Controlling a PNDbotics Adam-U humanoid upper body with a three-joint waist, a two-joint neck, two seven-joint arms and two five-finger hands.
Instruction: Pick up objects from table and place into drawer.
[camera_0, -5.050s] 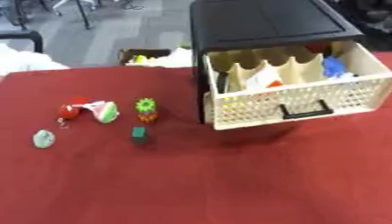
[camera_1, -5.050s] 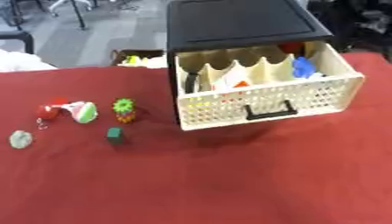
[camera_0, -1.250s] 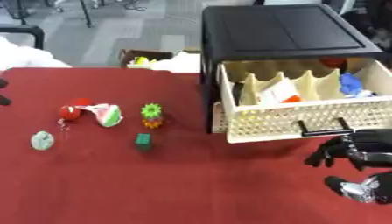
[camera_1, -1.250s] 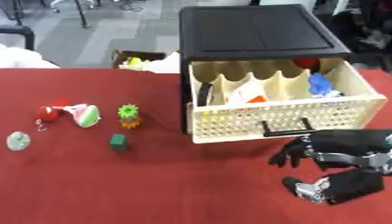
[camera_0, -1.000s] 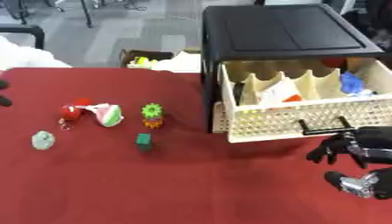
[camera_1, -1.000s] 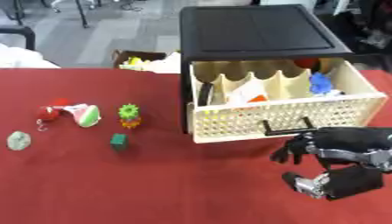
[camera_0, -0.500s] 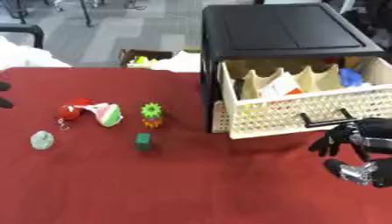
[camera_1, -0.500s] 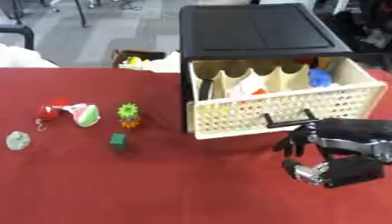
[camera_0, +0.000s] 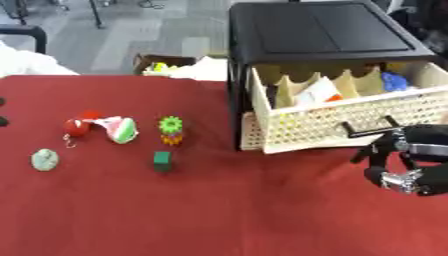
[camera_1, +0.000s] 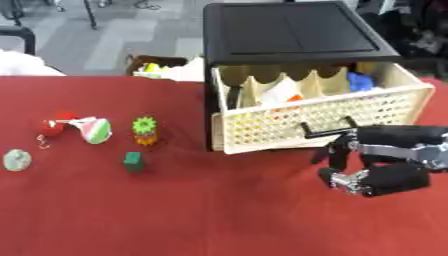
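Cream drawer (camera_1: 350, 112) open | right robot hand (camera_1: 372, 161) fingers curled, empty, below handle (camera_1: 325, 128)

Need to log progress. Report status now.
Right hand in front of the open drawer, fingers curled, holding nothing. Left hand barely in view. Green block and other small objects on table, unpicked. Nothing blocking.

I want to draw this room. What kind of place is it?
Probably an office or lab used as a robot workroom. A table with a red cloth holds small toys and a black cabinet with its drawer open, and grey carpet with chair legs shows behind.
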